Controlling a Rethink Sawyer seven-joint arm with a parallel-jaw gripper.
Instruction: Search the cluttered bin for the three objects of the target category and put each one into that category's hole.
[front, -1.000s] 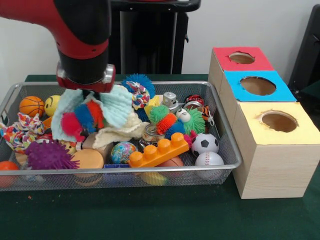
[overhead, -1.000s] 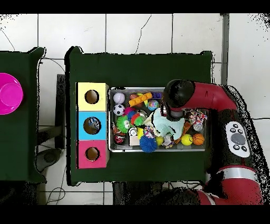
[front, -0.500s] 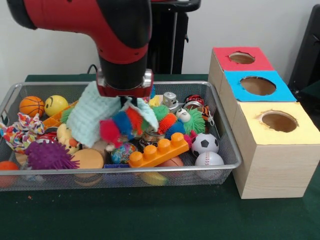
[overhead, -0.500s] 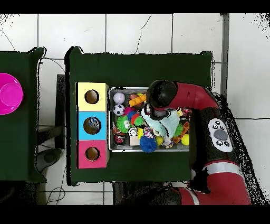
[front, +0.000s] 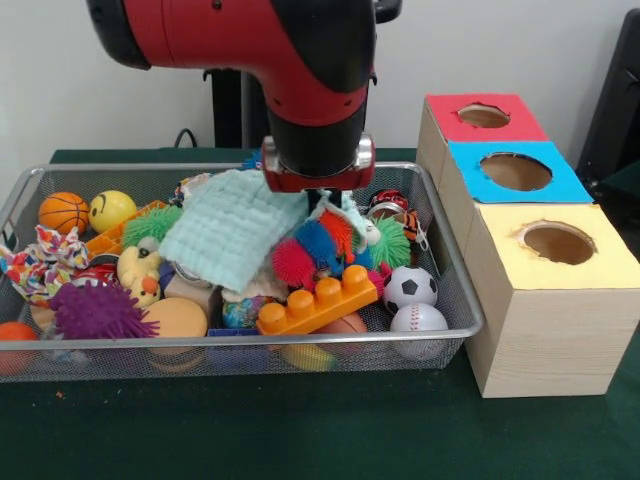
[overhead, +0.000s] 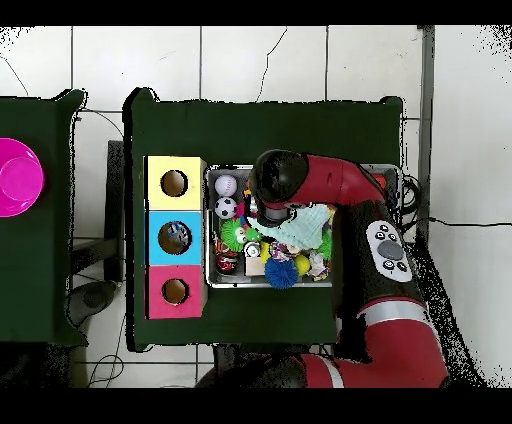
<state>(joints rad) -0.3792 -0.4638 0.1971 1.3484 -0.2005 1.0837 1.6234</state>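
Gripper (front: 322, 205) over bin (front: 455, 290), fingers hidden behind mint cloth (front: 232, 230)

Pretty clearly a robotics lab or test room, not anyone's home. A big red and black robot arm (front: 270, 70) stands on a black pedestal (front: 225, 105) at the far edge of a table covered in dark green cloth (front: 300, 430), against a plain white wall (front: 60, 110). From overhead the floor is pale tile (overhead: 260, 65) with cracks running through it, and cables (overhead: 100, 365) trail off near the table's corner. A second green-covered table (overhead: 30, 250) beside it holds a pink bowl (overhead: 18, 177). The whole layout looks staged.
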